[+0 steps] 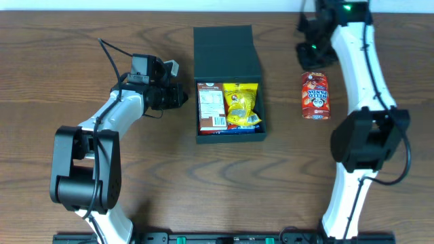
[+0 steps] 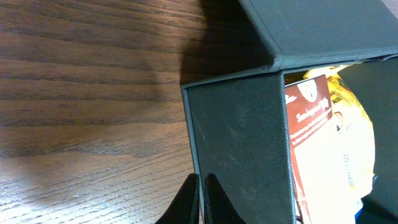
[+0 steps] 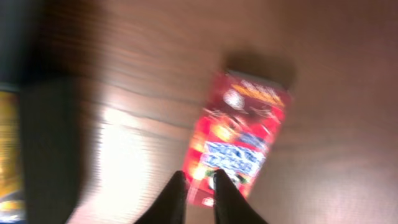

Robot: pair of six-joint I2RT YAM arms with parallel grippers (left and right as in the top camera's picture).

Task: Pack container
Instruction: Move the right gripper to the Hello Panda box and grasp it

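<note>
The black container (image 1: 230, 137) stands open at the table's middle, its lid flap (image 1: 226, 51) laid back. Inside lie a brown-and-white packet (image 1: 211, 105) and a yellow packet (image 1: 242, 102). A red snack packet (image 1: 315, 96) lies on the table to the container's right. My left gripper (image 1: 183, 96) is shut and empty, just outside the container's left wall (image 2: 239, 143), fingertips (image 2: 202, 186) by its edge. My right gripper (image 1: 313, 57) hovers behind the red packet (image 3: 239, 143), fingers (image 3: 199, 183) slightly apart, empty; that view is blurred.
The table is dark wood (image 1: 102, 169). The right arm's base and links (image 1: 366, 142) stand at the right, the left arm's (image 1: 85, 169) at the left. A blue item (image 1: 234, 129) shows at the container's front inside edge.
</note>
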